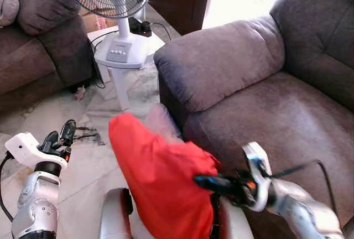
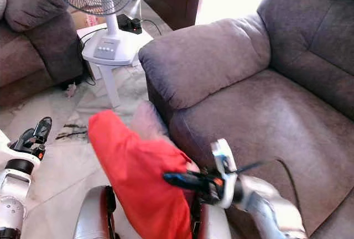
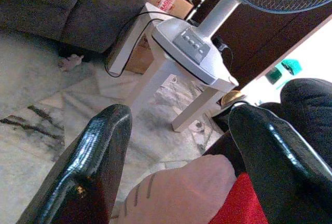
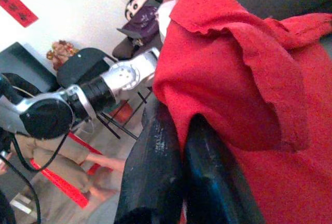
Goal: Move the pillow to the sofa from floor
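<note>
Red pillow (image 1: 160,178) nearest, held up off the floor (image 1: 83,167), right gripper (image 1: 202,181) fingers clenched on its edge; left gripper (image 1: 60,135) fingers released, at left; grey sofa (image 1: 265,106) just right.

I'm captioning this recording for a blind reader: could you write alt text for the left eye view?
The right gripper is shut on a red pillow, held up in front of the brown sofa beside its padded armrest. The left gripper hangs open over the marble floor, apart from the pillow. Behind stands a white fan on a small white table.
</note>
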You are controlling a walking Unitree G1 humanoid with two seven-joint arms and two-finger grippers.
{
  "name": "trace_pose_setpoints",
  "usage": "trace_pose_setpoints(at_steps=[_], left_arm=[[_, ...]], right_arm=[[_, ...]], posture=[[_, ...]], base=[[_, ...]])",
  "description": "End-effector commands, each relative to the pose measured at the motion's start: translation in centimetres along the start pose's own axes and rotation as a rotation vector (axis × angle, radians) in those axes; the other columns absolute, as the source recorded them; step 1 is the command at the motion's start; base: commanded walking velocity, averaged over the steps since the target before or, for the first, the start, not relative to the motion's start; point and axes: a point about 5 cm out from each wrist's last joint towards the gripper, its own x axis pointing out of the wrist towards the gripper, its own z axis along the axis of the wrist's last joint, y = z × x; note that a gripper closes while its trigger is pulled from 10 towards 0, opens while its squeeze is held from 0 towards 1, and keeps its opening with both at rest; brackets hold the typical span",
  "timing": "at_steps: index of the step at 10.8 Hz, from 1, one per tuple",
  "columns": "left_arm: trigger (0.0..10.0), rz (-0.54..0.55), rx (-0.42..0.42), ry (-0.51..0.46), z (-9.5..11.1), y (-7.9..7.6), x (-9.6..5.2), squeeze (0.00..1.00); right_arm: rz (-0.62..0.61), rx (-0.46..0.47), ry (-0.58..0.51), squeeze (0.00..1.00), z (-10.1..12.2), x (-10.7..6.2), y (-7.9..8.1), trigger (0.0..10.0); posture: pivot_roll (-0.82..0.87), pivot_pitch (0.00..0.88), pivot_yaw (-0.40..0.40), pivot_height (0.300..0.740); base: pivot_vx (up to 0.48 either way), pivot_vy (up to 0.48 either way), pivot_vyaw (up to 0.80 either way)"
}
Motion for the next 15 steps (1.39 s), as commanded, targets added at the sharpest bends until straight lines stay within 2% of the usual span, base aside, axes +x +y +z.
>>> trace_pose_setpoints(at_steps=[1,2,3,4,5,6,7,8,9,10,11,13,14,15], left_arm=[[10.0,-0.002,0.031,0.023,-0.4,-0.2,0.1,0.0],[10.0,0.006,0.028,0.005,-0.2,-0.3,0.2,0.0],[10.0,0.036,0.042,-0.033,0.3,-0.4,0.3,0.0],[10.0,0.073,0.129,-0.058,0.4,-1.0,0.2,0.0],[10.0,0.066,0.249,-0.046,-0.5,-2.6,-0.3,0.0],[10.0,0.023,0.347,-0.023,-1.7,-3.9,-0.8,0.0],[10.0,0.011,0.365,0.005,-3.4,-4.7,-1.4,0.0],[10.0,0.005,0.337,0.03,-4.4,-4.9,-1.6,0.0],[10.0,-0.005,0.343,0.048,-5.1,-5.2,-1.6,0.0],[10.0,-0.009,0.391,0.066,-5.6,-5.2,-1.7,0.0],[10.0,0.018,0.414,0.059,-5.8,-5.0,-2.0,0.0],[10.0,0.024,0.491,0.052,-5.6,-4.1,-2.8,0.0],[10.0,0.047,0.479,0.033,-5.4,-3.7,-2.8,0.0],[10.0,0.049,0.505,0.037,-5.2,-3.4,-2.5,0.0]], right_arm=[[-0.11,-0.115,-0.018,0.0,1.2,0.1,-1.1,10.0],[-0.316,-0.195,-0.022,0.0,1.9,0.2,-3.4,10.0],[-0.521,-0.296,-0.07,0.0,3.6,0.7,-5.3,10.0],[-0.591,-0.314,-0.122,0.0,4.7,1.5,-5.8,10.0],[-0.705,-0.291,-0.177,0.0,5.1,1.8,-6.6,10.0],[-0.79,-0.312,-0.166,0.0,4.6,1.7,-7.3,10.0],[-0.96,-0.283,-0.149,0.0,3.4,0.8,-8.6,10.0],[-1.028,-0.27,-0.123,0.0,2.4,0.5,-9.3,10.0],[-1.098,-0.294,-0.076,0.0,1.4,0.5,-9.9,10.0],[-1.168,-0.27,-0.092,0.0,1.1,0.2,-10.1,10.0],[-1.203,-0.254,-0.091,0.0,0.7,-0.2,-10.4,10.0],[-1.26,-0.275,-0.072,0.0,-0.4,-0.2,-10.5,10.0],[-1.265,-0.276,-0.078,0.0,-0.8,0.1,-10.6,10.0],[-1.265,-0.273,-0.101,0.0,-1.0,0.5,-10.5,10.0]], posture=[[0.12,0.146,-0.082,0.537],[0.12,0.145,-0.081,0.537],[0.13,0.14,-0.078,0.537],[0.14,0.135,-0.076,0.537],[0.14,0.133,-0.075,0.537],[0.14,0.135,-0.073,0.537],[0.14,0.135,-0.072,0.537],[0.14,0.136,-0.072,0.537],[0.14,0.137,-0.069,0.537],[0.14,0.141,-0.068,0.537],[0.13,0.142,-0.075,0.537],[0.11,0.126,-0.034,0.537],[0.1,0.115,-0.017,0.537],[0.1,0.11,0.002,0.537]], base=[[0.0,0.0,0.0],[0.0,0.0,0.0],[0.0,0.0,0.0],[0.0,0.0,0.0],[0.0,0.0,0.0],[0.0,0.0,0.0],[0.0,0.0,0.0],[0.0,0.0,0.0],[0.0,0.0,0.0],[0.0,0.0,0.0],[0.0,0.0,0.0],[0.0,0.0,0.0],[0.0,0.0,0.0],[0.0,0.0,0.0]])
